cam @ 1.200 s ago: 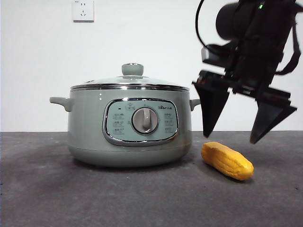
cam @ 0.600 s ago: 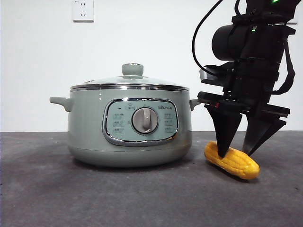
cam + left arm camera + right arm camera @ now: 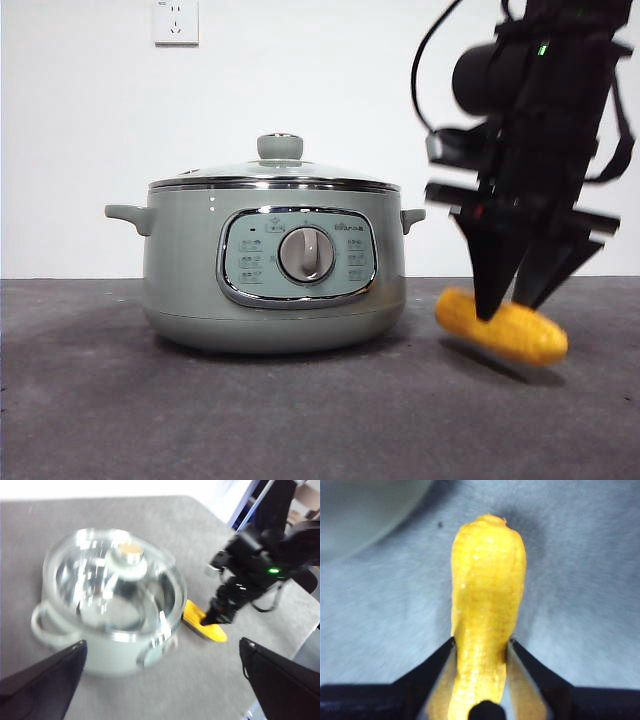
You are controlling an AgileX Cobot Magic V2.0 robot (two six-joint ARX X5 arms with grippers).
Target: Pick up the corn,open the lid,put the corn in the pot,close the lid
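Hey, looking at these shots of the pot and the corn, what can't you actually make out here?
- Inside of the pot: front view shows only its wall; in the left wrist view, glare and blur on the lid mask it.
- Panel labels beside the dial: too small to read.
- Rear end of the corn: hidden between the right gripper jaws in the right wrist view.
- Left gripper: only dark jaw tips show.

One second ago the right gripper [image 3: 512, 305] with two black jaws hung open above the small yellow-orange ridged toy corn cob [image 3: 503, 327]. It has come down and closed on the cob. Now the cob is lifted slightly off the dark grey table [image 3: 200, 410], shifted a little away from the pot.
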